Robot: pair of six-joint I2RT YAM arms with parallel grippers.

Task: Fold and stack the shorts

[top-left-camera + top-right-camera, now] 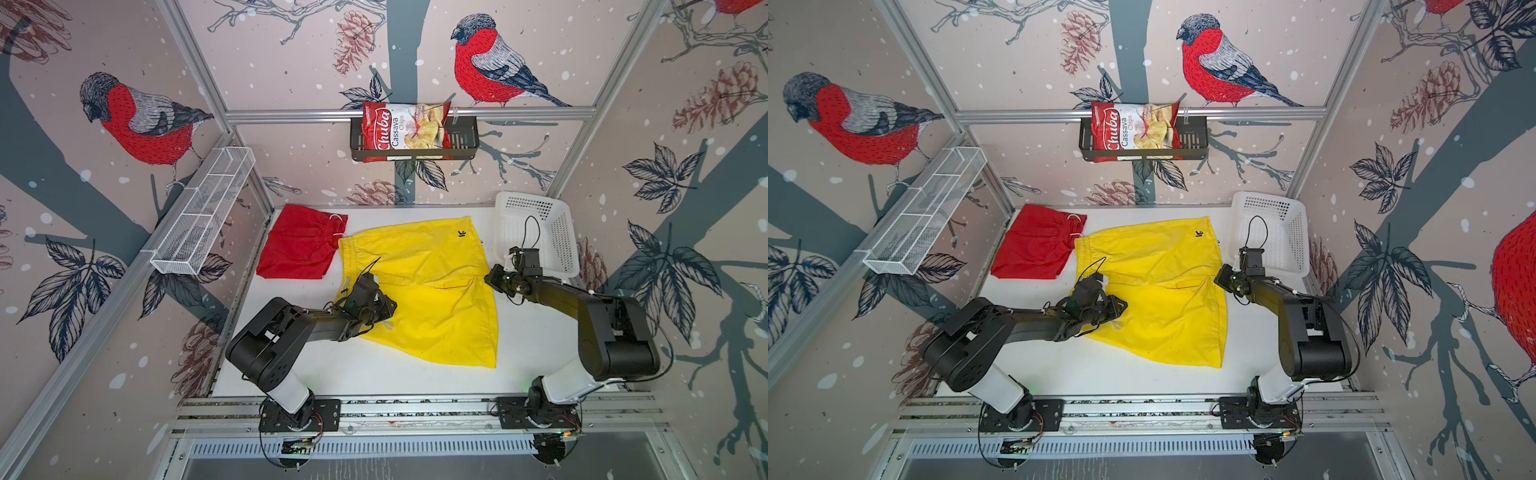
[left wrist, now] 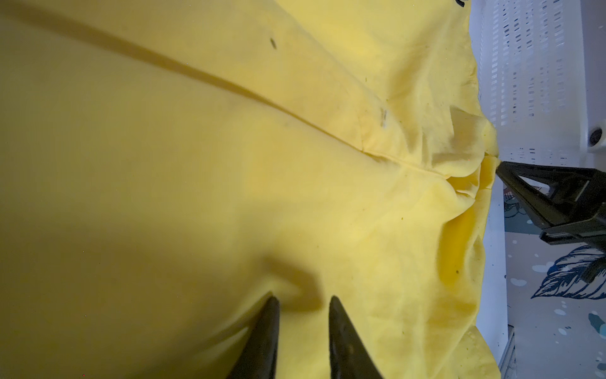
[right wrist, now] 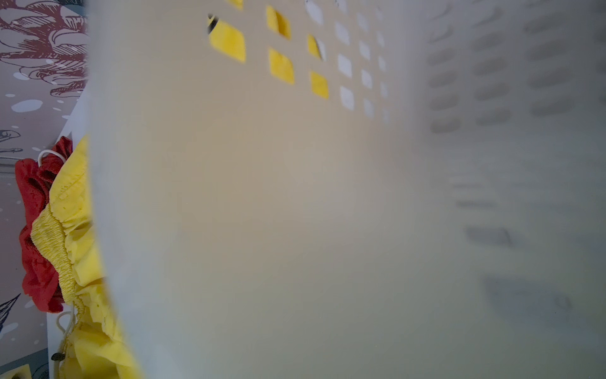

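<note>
Black arms reach in from the lower edge in both top views. Left tool [image 1: 392, 308] rests on the yellow shorts [image 1: 432, 282], left of centre, jaws narrowly parted with the tips on the cloth. Right tool [image 1: 488, 277] is closed, pinching the bunched right edge of that pair, near the basket [image 1: 536, 199]. Yellow shorts lie spread mid-frame on the surface [image 1: 540, 353]. Red shorts [image 1: 299, 245] lie at upper left, touching them at one corner.

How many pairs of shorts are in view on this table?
2. The red shorts lie at the back left of the table; the yellow shorts are spread across the middle, right beside them. No other pair shows.
</note>
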